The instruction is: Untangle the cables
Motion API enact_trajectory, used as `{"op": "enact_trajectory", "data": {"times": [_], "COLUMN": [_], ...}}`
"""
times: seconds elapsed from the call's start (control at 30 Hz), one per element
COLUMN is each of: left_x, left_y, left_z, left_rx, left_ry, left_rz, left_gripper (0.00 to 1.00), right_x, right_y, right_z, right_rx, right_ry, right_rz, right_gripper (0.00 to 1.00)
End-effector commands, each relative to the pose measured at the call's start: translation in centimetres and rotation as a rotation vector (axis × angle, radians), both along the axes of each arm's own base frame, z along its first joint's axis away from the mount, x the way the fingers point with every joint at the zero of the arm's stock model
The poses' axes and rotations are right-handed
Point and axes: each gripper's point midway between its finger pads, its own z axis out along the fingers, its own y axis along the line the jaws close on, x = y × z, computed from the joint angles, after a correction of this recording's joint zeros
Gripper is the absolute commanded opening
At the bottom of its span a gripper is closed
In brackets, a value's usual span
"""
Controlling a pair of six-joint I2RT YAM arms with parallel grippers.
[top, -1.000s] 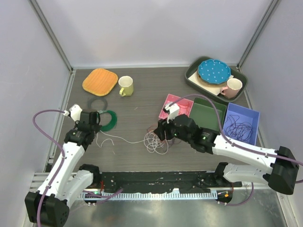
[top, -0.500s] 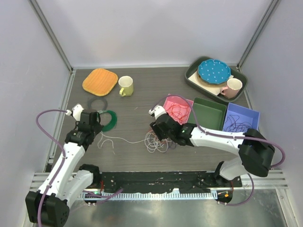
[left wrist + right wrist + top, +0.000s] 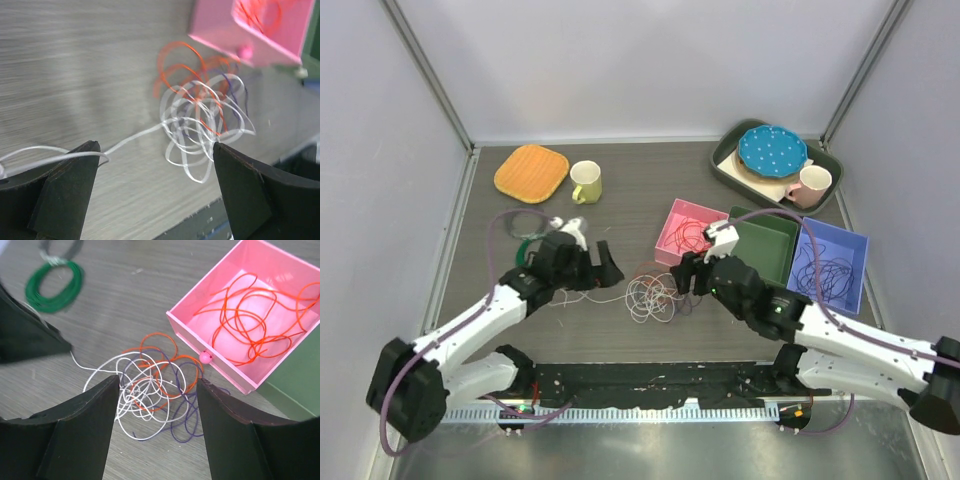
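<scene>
**Q:** What is being shown, left to right?

**A:** The left end effector (image 3: 592, 262) is being held wide apart and empty. The cables (image 3: 650, 295) are lying tangled on the surface (image 3: 620, 200). The right end effector (image 3: 157, 380) is being held parted above them, gripping nothing.

**Q:** How are they being judged?

**A:** As light, floppy and snag-prone; the loose white tail (image 3: 135, 136) is being favoured as the hold.

Bright, even light; cables (image 3: 202, 117) soft, perhaps motion blur

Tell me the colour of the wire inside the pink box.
Orange-red wire, clearest in the right wrist view.
</scene>
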Motion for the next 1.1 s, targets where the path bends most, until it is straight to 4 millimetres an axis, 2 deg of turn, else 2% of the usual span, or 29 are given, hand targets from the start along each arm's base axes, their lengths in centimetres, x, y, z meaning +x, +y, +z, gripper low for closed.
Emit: {"op": "enact_trajectory", "data": {"times": [0.0,0.03,0.1,0.13,0.2,0.23,0.27,0.3,0.33,0.37,0.4,0.43,0.47,0.5,0.57,0.6,0.7,0.73,0.77,0.8,0.9,0.97,1.0,1.03,1.07], "left_x": [-0.6,-1.4,-2.2,-3.2,-3.2,-3.2,-2.4,-2.2,-2.0,-2.4,-1.8,-1.6,-1.6,-1.4,-1.2,-1.0,-0.5,-0.4,-0.2,0.1,0.4,1.0,1.0,1.1,1.1], "left_y": [-7.0,-8.8,-10.5,-12.2,-12.8,-13.8,-12.7,-12.6,-13.4,-12.8,-12.4,-12.9,-12.3,-11.9,-11.7,-11.6,-11.1,-10.4,-9.9,-9.1,-6.6,-5.8,-4.4,-3.8,-3.4], "left_z": [2.6,1.6,0.7,-0.3,-1.5,-1.2,-3.2,-3.8,-3.3,-5.2,-5.5,-5.4,-5.9,-6.8,-7.1,-7.3,-7.6,-7.7,-7.5,-6.9,-6.0,-3.7,-4.0,-3.6,-2.3], "left_rx": [-0.050,-0.019,0.025,0.054,0.129,0.153,0.269,0.317,0.342,0.418,0.466,0.483,0.524,0.561,0.583,0.589,0.583,0.600,0.606,0.607,0.604,0.526,0.521,0.503,0.461], "left_ry": [-0.107,-0.085,-0.083,-0.064,-0.060,-0.071,-0.047,-0.038,-0.050,-0.003,-0.012,-0.015,0.004,0.018,0.022,0.018,-0.010,-0.009,-0.012,-0.025,-0.040,-0.081,-0.070,-0.077,-0.101], "left_rz": [-0.268,-0.323,-0.386,-0.440,-0.446,-0.451,-0.394,-0.383,-0.385,-0.387,-0.358,-0.349,-0.339,-0.330,-0.306,-0.298,-0.275,-0.255,-0.222,-0.186,-0.110,-0.050,-0.010,0.015,0.034], "left_gripper": [1.00,1.00,1.00,1.00,1.00,1.00,1.00,1.00,1.00,1.00,1.00,1.00,0.98,0.90,0.80,0.62,0.32,0.23,0.08,0.00,0.00,0.00,0.00,0.00,0.00], "right_x": [-0.3,-0.4,-0.6,-0.7,-0.8,-0.8,-0.8,-0.9,-0.9,-0.9,-0.9,-1.0,-1.0,-1.0,-1.1,-1.1,-1.3,-1.4,-1.5,-1.6,-2.2,-3.1,-3.2,-3.3,-3.6], "right_y": [-0.8,-1.1,-1.4,-1.6,-1.7,-1.7,-1.7,-1.8,-1.8,-1.9,-2.0,-2.1,-2.1,-2.3,-2.4,-2.5,-2.7,-2.7,-2.7,-2.5,-1.6,0.0,0.7,1.4,2.3], "right_z": [2.4,2.7,2.3,2.2,1.8,1.7,1.7,1.5,1.6,1.6,1.5,1.4,1.5,1.6,1.5,1.7,1.7,1.6,1.6,1.7,1.2,0.0,-0.5,-0.7,-2.6], "right_rx": [0.174,0.188,0.186,0.184,0.173,0.169,0.167,0.159,0.160,0.160,0.155,0.155,0.156,0.160,0.158,0.163,0.167,0.167,0.166,0.171,0.153,0.120,0.101,0.090,0.042], "right_ry": [-0.054,-0.064,-0.058,-0.056,-0.047,-0.044,-0.044,-0.040,-0.040,-0.043,-0.045,-0.045,-0.047,-0.050,-0.051,-0.056,-0.063,-0.063,-0.063,-0.066,-0.062,-0.019,-0.006,0.003,0.055], "right_rz": [-0.051,-0.053,-0.057,-0.060,-0.058,-0.057,-0.059,-0.055,-0.053,-0.056,-0.057,-0.059,-0.060,-0.063,-0.062,-0.063,-0.055,-0.048,-0.039,-0.029,0.048,0.146,0.183,0.211,0.249], "right_gripper": [0.69,0.69,0.70,0.70,0.70,0.70,0.70,0.70,0.70,0.70,0.70,0.71,0.71,0.71,0.71,0.71,0.72,0.72,0.72,0.72,0.72,0.72,0.72,0.72,0.71]}}
